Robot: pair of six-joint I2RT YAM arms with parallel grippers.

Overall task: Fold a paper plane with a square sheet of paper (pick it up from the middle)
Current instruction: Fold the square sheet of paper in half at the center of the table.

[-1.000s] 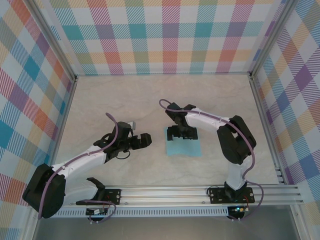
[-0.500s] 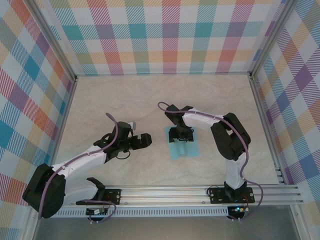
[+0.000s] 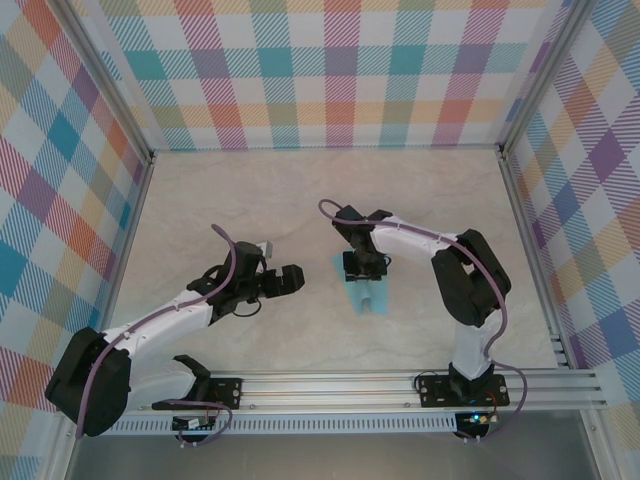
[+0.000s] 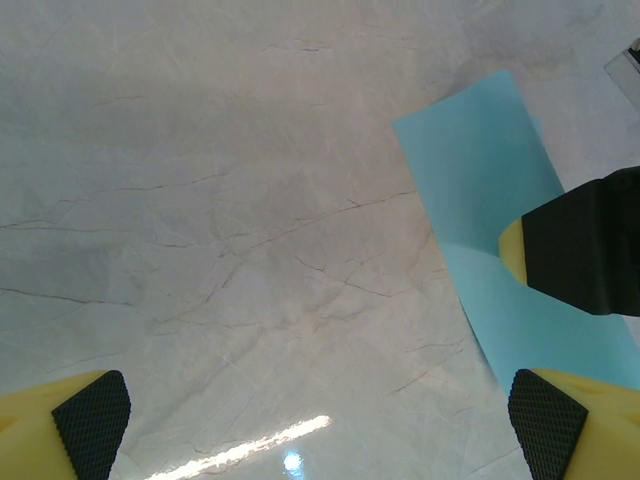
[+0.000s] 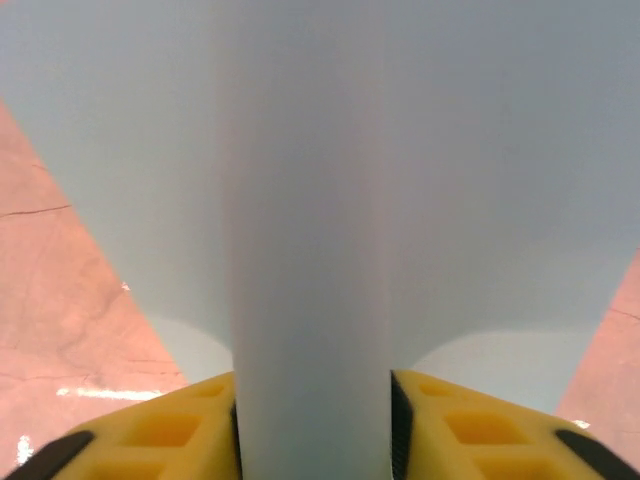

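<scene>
the square sheet of paper (image 3: 366, 297), light blue, lies on the table (image 3: 250, 200), middle ridged up.

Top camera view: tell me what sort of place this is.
Probably a robot test cell: checked walls box in a marble-look table, and a left arm and right arm sit bolted to a metal rail.
</scene>
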